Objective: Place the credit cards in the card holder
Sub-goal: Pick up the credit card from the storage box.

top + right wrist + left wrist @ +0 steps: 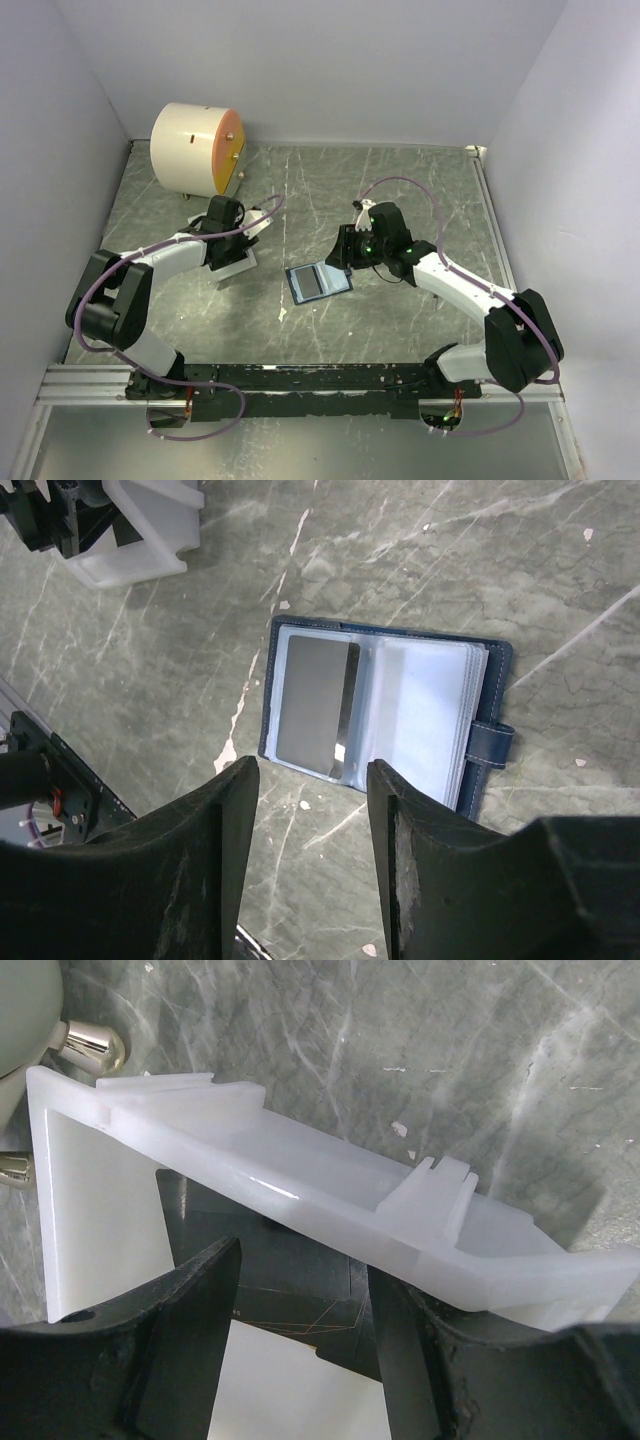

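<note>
Small dark navy folding card holder [425,710]: laid open on the grey marbled table [560,560], with a flat grey card [312,712] seated in its left clear pocket. Right gripper [312,773]: held above it, fingers parted, nothing gripped. Left gripper [303,1272]: fingers spread, unclasped, over a thin dark card [270,1295] lying in the white rectangular plastic tray [330,1175].

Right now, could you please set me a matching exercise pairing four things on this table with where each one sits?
Things:
1. card holder
2. white tray
3. cream cylinder
4. grey card

Places:
A. far left corner of the table
B. under the left gripper
C. tucked in the holder
D. lying open, mid-table

Pairs: 1-D, 2-B, 3-A, 4-C.
</note>
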`<state>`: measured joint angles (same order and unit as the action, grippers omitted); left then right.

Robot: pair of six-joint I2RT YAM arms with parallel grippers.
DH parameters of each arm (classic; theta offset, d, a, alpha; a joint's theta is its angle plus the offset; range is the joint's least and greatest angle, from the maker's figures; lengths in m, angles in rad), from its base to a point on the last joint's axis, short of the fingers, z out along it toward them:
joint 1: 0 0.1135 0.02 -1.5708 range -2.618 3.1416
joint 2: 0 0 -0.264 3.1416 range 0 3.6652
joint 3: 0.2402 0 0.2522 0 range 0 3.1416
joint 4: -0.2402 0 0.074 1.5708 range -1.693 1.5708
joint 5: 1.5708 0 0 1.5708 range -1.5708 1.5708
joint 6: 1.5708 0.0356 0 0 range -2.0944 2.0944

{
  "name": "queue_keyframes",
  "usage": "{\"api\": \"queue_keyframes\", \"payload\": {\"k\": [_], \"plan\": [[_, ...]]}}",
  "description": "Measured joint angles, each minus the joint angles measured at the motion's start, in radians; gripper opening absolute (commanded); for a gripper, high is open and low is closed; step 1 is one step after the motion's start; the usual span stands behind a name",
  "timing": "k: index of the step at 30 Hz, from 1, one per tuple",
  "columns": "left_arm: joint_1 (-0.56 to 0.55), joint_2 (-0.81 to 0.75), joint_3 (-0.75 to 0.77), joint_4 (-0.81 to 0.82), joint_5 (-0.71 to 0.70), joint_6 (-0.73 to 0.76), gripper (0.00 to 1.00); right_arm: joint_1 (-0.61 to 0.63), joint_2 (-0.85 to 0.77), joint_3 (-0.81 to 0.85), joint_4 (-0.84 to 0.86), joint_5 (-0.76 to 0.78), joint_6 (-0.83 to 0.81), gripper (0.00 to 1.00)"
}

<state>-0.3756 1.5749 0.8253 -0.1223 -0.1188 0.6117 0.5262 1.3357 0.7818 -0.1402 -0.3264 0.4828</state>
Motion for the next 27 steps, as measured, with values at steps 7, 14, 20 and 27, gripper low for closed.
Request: {"api": "queue_keyframes", "payload": {"k": [7,14,20,27], "plan": [[0.000,0.000,0.000,-0.001,0.009,0.002,0.66,0.000,0.000,0.000,0.002,0.000,0.001,0.46],[0.000,-0.010,-0.010,0.000,0.031,0.002,0.66,-0.001,0.000,0.000,0.019,-0.004,0.010,0.46],[0.000,-0.010,-0.010,0.005,0.014,0.006,0.60,-0.002,0.000,0.000,0.023,-0.006,0.015,0.45],[0.000,-0.010,-0.010,0.023,-0.047,0.025,0.51,-0.002,-0.011,-0.008,0.032,-0.006,0.022,0.44]]}}
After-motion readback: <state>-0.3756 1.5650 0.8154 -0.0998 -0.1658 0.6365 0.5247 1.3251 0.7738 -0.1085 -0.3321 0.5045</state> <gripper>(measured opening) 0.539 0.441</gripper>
